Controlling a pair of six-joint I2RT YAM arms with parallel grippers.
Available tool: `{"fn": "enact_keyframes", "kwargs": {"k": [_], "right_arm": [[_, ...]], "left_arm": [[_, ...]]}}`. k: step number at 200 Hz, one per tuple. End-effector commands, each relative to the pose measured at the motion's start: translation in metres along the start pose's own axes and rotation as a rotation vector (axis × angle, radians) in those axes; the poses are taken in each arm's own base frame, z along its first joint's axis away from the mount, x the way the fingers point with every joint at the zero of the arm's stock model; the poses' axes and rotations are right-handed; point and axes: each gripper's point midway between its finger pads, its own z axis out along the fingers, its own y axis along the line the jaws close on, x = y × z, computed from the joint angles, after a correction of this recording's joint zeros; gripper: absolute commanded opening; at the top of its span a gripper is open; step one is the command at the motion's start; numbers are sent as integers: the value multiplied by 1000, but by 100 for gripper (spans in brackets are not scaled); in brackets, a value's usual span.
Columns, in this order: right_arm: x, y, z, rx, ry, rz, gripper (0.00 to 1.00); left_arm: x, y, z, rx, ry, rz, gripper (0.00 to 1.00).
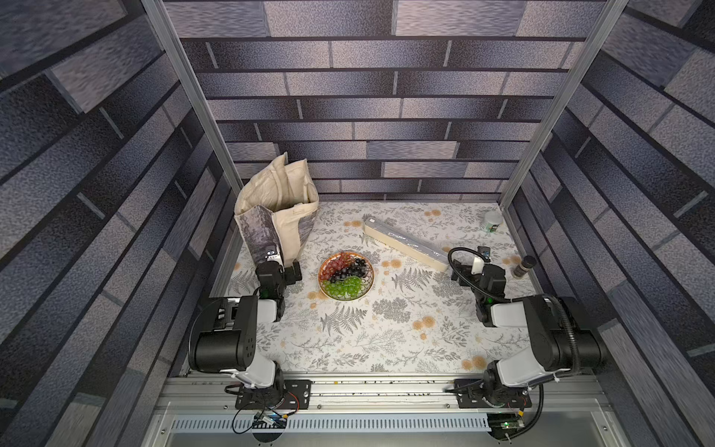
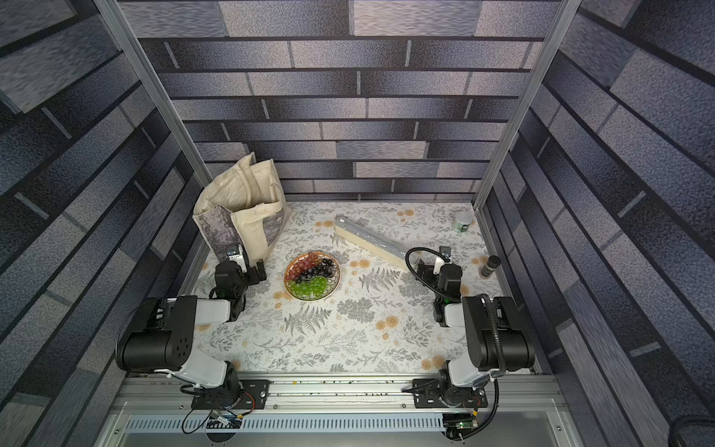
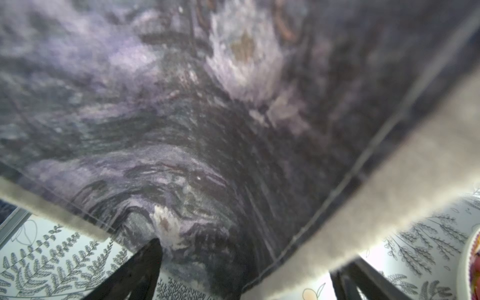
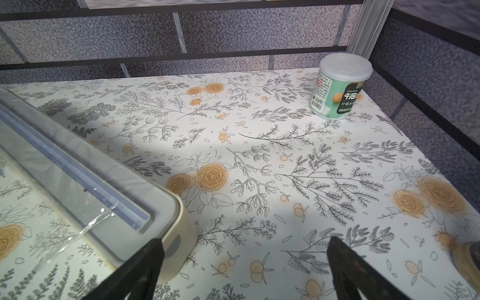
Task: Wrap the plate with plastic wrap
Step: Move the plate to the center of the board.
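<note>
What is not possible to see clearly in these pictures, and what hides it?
Left wrist view: the tote bag fills it, blurred by closeness; the plate is cut off at the edge.
Right wrist view: the dispenser box runs out of frame, only one end shows; the small dark bottle is cut off and blurred.
The plastic wrap: seen in the right wrist view only; too clear and small in both top views.

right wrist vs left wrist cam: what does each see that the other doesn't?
Right wrist only: the end of the dispenser box with clear plastic wrap showing at its edge, and a white-lidded jar in the far corner.
Left wrist only: the tote bag filling most of the view, close and blurred, plus a sliver of the plate at the frame's edge.
Both: the floral tablecloth and that arm's own black fingers, spread apart.
</note>
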Motion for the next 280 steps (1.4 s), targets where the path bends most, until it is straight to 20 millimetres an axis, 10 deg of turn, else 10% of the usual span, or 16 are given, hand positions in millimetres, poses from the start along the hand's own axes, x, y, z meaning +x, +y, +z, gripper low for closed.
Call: {"fn": "enact_keyframes", "kwargs": {"k": [1,217,280], "right_arm": [[-11,2,3,-2,-38,5,100],[-12,-9,-4,59,-73,34,100],[-42,-10,-46,59,-127,80,100]], "left_arm": [[-13,-3,3,0,-36,7,100],[-13,0,3,0,-39,-7,100],[-64,-20,-34,31,-75,41,100]]}}
